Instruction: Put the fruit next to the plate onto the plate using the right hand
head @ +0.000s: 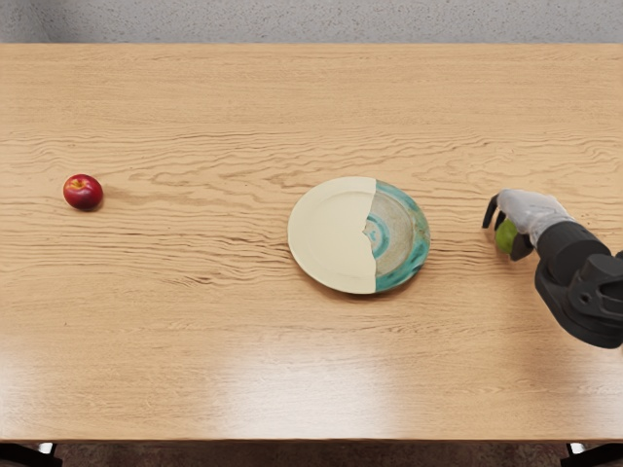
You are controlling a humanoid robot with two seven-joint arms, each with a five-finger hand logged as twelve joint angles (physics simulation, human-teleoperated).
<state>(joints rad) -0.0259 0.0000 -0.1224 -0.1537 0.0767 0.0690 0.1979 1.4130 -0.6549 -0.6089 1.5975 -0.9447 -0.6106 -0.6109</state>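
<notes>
Head view finds our right hand [523, 220] close to the right edge of the desk [292, 370], about halfway between its far and near edges, with the forearm coming in from the picture's right. Its fingers curl around a small green fruit [504, 236], dark fingertips showing above and below it, so we read the hand as clamped on that fruit. Whether the fruit is resting on the wood or already raised a little, we cannot tell from this angle.

Just left of the hand, near but not touching, lies the plate [331, 233], round and flat, around the middle of the desk. Its left part is plain cream and its right part is glazed teal with rings. Nothing lies on it. Far off toward the left edge sits a red apple [83, 192], well apart from the plate, so we take the green fruit as the one meant. Our left arm does not show.

We judge the step in hand to be the grasp, with the carry not yet made. The next move calls for a lift clear of the wood, a short travel leftward over the plate's rim, and a gentle release low over the plate so the round fruit does not roll off.

We find no brand, label or writing on the fruit, the plate or the desk.
</notes>
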